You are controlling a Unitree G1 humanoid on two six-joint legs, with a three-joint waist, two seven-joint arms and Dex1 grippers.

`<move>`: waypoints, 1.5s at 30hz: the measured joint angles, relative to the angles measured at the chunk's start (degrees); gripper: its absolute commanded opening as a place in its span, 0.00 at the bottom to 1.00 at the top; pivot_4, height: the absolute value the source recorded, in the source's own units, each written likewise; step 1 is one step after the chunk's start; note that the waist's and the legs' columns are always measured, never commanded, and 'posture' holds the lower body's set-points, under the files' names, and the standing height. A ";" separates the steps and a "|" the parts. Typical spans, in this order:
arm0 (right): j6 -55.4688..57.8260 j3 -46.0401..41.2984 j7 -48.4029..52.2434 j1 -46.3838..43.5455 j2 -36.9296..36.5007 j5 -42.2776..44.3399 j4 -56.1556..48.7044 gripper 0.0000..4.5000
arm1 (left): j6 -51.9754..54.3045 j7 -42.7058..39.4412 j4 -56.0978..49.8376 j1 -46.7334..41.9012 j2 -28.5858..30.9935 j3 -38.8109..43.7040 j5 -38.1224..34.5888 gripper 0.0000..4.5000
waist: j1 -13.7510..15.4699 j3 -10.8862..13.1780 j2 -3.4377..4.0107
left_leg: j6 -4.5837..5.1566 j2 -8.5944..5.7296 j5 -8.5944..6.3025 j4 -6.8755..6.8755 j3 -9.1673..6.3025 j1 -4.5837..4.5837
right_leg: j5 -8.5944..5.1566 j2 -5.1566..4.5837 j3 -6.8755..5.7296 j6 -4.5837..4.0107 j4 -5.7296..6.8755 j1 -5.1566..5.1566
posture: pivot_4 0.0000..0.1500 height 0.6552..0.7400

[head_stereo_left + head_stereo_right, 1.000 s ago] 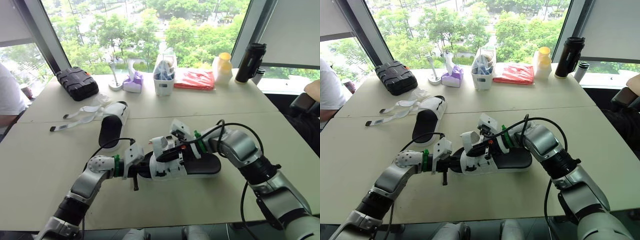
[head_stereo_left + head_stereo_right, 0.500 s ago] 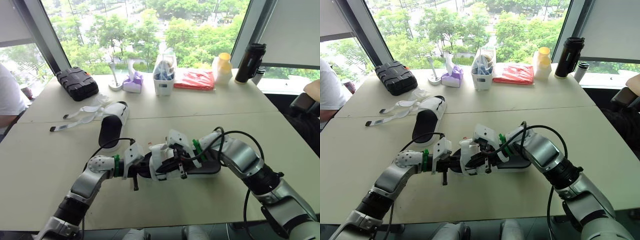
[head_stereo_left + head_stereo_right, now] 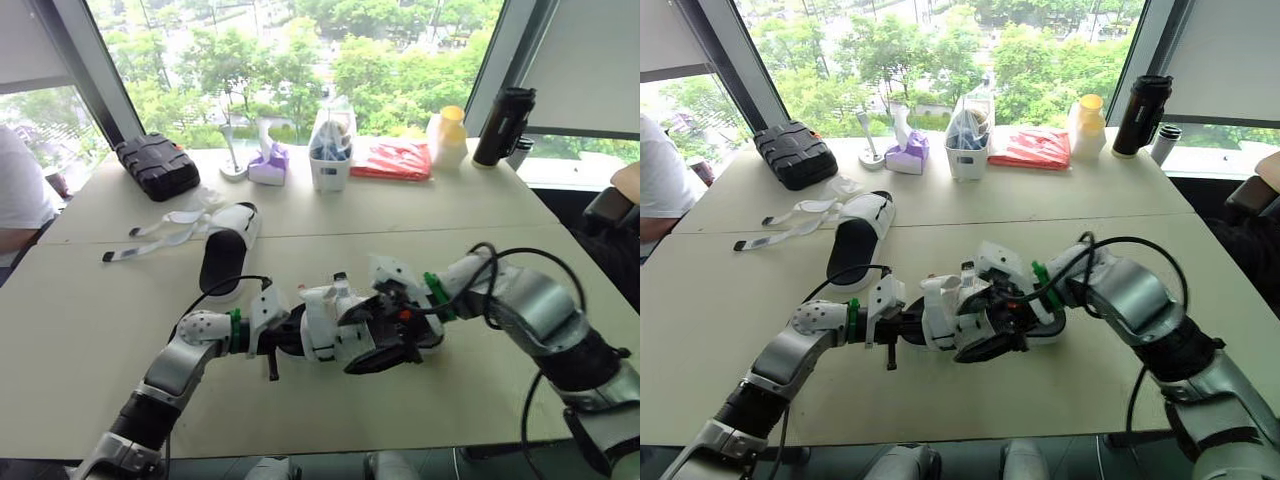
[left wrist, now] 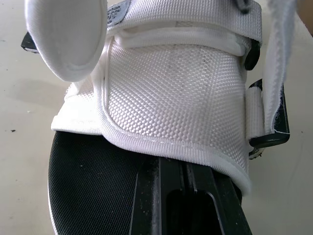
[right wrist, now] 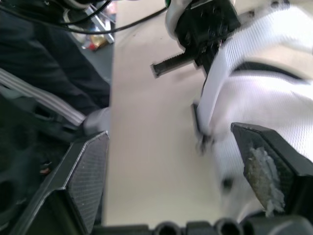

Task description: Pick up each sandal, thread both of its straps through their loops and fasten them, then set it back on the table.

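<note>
1. A beige table [image 3: 90, 330] stands before tall windows, with green trees outside.
2. The left gripper [image 3: 285, 338] is clenched on the near sandal [image 3: 328, 322] at that sandal's left end. In the left wrist view its black fingers [image 4: 166, 191] lie tight together on the dark footbed, tucked under the edge of the white mesh upper.
3. The right gripper [image 5: 168, 132] is released, its two fingers spread wide, and it meets the same sandal from the right. A white strap [image 5: 217, 73] and part of the upper lie in the space between those fingers.
4. A black loop [image 4: 268, 139] shows at the side of the upper, just beside a hanging strap end.
5. This sandal sits in the near middle of the table, between the two grippers. Whether its sole lies flat on the surface I cannot tell.
6. The second sandal [image 3: 225, 250] lies farther off to the left, well apart from both grippers. Its loose straps [image 3: 160, 232] are undone and trail left over the table.
7. Along the far edge, from left to right, stand a black case [image 3: 155, 165], a purple tissue box [image 3: 267, 163], a white container [image 3: 328, 165], a red packet [image 3: 392, 158], a yellow-capped bottle [image 3: 447, 135] and a black flask [image 3: 502, 125].
8. A person in a white sleeve [image 3: 15, 190] sits at the table's far left edge.
</note>
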 measured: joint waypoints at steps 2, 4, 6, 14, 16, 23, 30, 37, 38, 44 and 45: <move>3.03 -2.78 -0.34 2.32 -1.06 3.13 -1.95 0.98 | -0.08 -0.07 0.11 -0.06 0.00 -0.02 0.03 0.00 | 0.17 0.00 0.01 | 0.00 0.02 0.00 -0.03 0.03 0.00 | 0.01 0.00 0.00 -0.01 -0.03 -0.01 | 1.00 1.00; 4.81 -3.94 -1.83 5.49 -1.05 5.28 -4.06 0.98 | -0.33 -0.05 0.48 -0.32 -0.33 -0.14 0.14 0.00 | 0.56 0.00 0.00 | 0.00 0.05 0.00 -0.03 0.05 0.00 | -0.06 0.01 -0.01 0.11 -0.05 -0.01 | 1.00 1.00; 5.62 -3.72 -3.30 7.98 -0.91 5.92 -4.97 0.98 | -0.45 -0.08 0.70 -0.46 -0.50 -0.17 0.15 0.00 | 0.69 0.02 -0.01 | 0.00 0.06 0.00 -0.02 0.10 -0.01 | -0.08 0.00 0.00 0.13 -0.08 -0.02 | 1.00 1.00; 1.58 -0.66 -14.63 14.03 5.82 1.30 -3.94 0.98 | -0.57 -0.91 1.29 -1.15 -0.51 -0.51 0.42 0.00 | 0.80 0.01 -0.02 | 0.00 0.07 0.00 -0.03 0.09 -0.02 | -0.05 0.02 -0.01 0.11 -0.25 0.03 | 1.00 1.00; 0.90 -0.47 -15.60 14.46 6.36 0.68 -3.94 0.98 | -0.57 -0.95 1.34 -1.16 -0.44 -0.51 0.46 0.00 | 0.71 0.00 -0.02 | 0.00 0.07 0.00 -0.04 0.09 0.01 | -0.04 0.02 -0.01 0.10 -0.28 0.07 | 1.00 1.00; 0.55 -0.58 -18.90 16.12 8.70 0.77 -4.22 0.98 | -0.57 -1.01 1.53 -1.23 -0.28 -0.50 0.53 0.00 | 0.64 0.00 -0.02 | 0.00 0.18 0.00 -0.03 0.06 0.11 | -0.01 0.15 -0.02 0.05 -0.34 0.22 | 1.00 1.00; 1.36 -0.93 -22.81 16.44 9.89 0.88 -5.42 0.98 | -0.57 -1.16 1.65 -1.39 -0.30 -0.52 0.56 0.00 | 0.64 0.00 -0.01 | 0.00 0.20 0.00 -0.03 0.04 0.10 | 0.05 0.19 -0.02 0.06 -0.42 0.23 | 1.00 1.00; 1.11 -0.91 -24.98 16.71 9.91 0.60 -6.04 0.98 | -0.73 -1.92 2.27 -2.00 -0.34 -0.85 0.69 0.00 | 0.63 0.00 -0.01 | 0.00 0.21 0.00 -0.03 0.04 0.10 | 0.05 0.20 -0.02 0.05 -0.46 0.24 | 1.00 1.00; 1.12 -0.92 -25.16 16.71 9.94 0.63 -6.06 0.98 | -0.75 -1.95 2.34 -2.07 -0.34 -0.93 0.70 0.00 | 0.63 0.00 -0.01 | 0.00 0.21 0.00 -0.03 0.04 0.09 | 0.06 0.19 -0.02 0.05 -0.46 0.25 | 1.00 1.00; 3.74 -2.24 -26.37 16.51 10.98 3.16 -6.28 0.98 | -1.01 -2.33 2.86 -2.49 -0.53 -1.13 0.73 0.00 | 0.70 0.00 -0.01 | 0.00 0.21 0.00 -0.03 0.02 0.08 | 0.06 0.20 -0.02 0.05 -0.48 0.25 | 1.00 1.00; 4.18 -2.63 -26.34 16.29 10.93 3.83 -6.49 0.98 | -1.07 -2.41 2.89 -2.56 -0.57 -1.19 0.75 0.00 | 0.75 0.00 -0.01 | 0.00 0.21 0.00 -0.03 0.01 0.06 | 0.07 0.20 -0.02 0.05 -0.50 0.25 | 1.00 1.00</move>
